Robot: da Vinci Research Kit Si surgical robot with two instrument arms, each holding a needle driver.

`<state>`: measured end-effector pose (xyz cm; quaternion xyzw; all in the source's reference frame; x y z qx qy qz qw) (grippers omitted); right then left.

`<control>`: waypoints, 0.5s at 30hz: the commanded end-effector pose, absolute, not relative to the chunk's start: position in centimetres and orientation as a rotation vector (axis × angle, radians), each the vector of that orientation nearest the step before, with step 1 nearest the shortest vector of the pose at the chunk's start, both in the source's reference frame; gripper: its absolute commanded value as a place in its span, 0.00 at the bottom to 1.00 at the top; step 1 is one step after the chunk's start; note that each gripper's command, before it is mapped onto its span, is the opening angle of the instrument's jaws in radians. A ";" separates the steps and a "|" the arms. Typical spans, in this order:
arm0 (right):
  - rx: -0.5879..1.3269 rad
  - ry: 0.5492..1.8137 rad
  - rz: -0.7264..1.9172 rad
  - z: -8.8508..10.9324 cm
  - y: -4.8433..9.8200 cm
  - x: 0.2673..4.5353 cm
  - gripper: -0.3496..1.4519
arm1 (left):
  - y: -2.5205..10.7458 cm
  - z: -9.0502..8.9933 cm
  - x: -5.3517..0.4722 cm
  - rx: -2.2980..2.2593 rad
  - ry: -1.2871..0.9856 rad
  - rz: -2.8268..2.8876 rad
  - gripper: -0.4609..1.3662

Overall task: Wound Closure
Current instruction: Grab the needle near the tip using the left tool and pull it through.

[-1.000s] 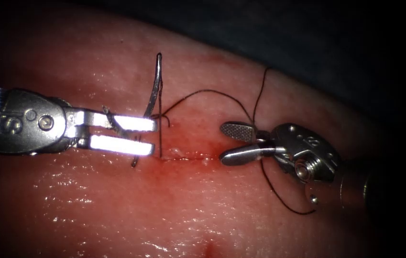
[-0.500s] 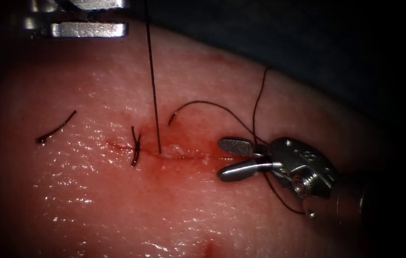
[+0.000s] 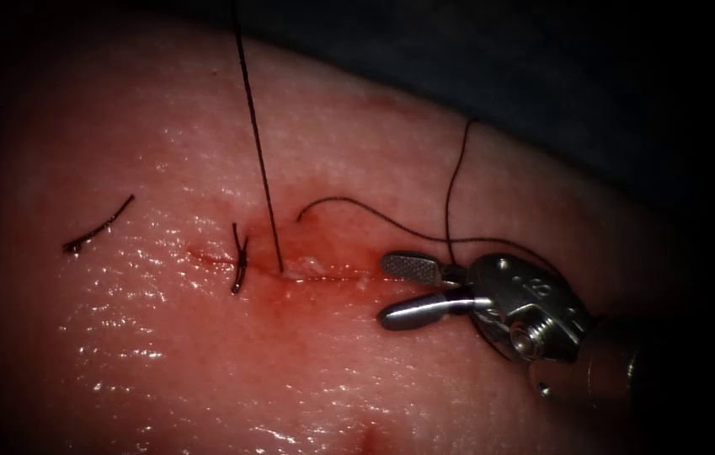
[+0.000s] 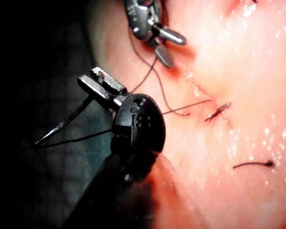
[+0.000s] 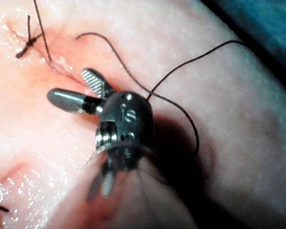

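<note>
The tissue has a cut running across it, red fluid around it. My left tool is shut on the curved needle near one end. The needle is out of the tissue, over the dark background. A taut thread rises steeply from the cut; the same taut thread is just right of a tied stitch. At the right end of the cut my right tool stands open and holds nothing. It is also the right tool, and the right tool.
A tied stitch crosses the cut left of the taut thread. Further left a cut end of thread lies on the tissue. Slack thread curls above the cut, and another strand climbs over the tissue's far edge.
My left tool, holding the needle, has lifted up and out of the endoscope view, drawing the thread taut through the cut. The right tool has sunk slightly, still open.
</note>
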<state>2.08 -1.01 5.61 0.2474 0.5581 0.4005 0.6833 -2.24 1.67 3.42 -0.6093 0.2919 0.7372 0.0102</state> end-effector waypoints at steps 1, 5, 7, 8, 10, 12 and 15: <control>0.554 1.250 0.899 5.6 -1.0 2.08 0.56 | 1.6 3.5 -2.26 -1.903 0.893 2.290 0.06; 0.556 1.251 0.897 5.6 -1.0 2.08 0.56 | 1.4 3.7 -2.29 -1.885 0.821 2.313 0.06; 0.555 1.251 0.898 5.6 -1.0 2.08 0.56 | 1.3 3.8 -2.31 -1.884 0.787 2.312 0.06; 0.555 1.251 0.898 5.6 -1.0 2.08 0.56 | 1.2 3.9 -2.32 -1.881 0.767 2.317 0.06; 0.557 1.252 0.896 5.6 -1.0 2.09 0.56 | 1.1 4.0 -2.33 -1.876 0.725 2.324 0.06; 0.557 1.252 0.896 5.6 -1.0 2.09 0.56 | 1.0 4.2 -2.36 -1.870 0.677 2.338 0.06; 0.557 1.252 0.896 5.6 -1.0 2.09 0.56 | 0.8 4.3 -2.38 -1.870 0.631 2.355 0.06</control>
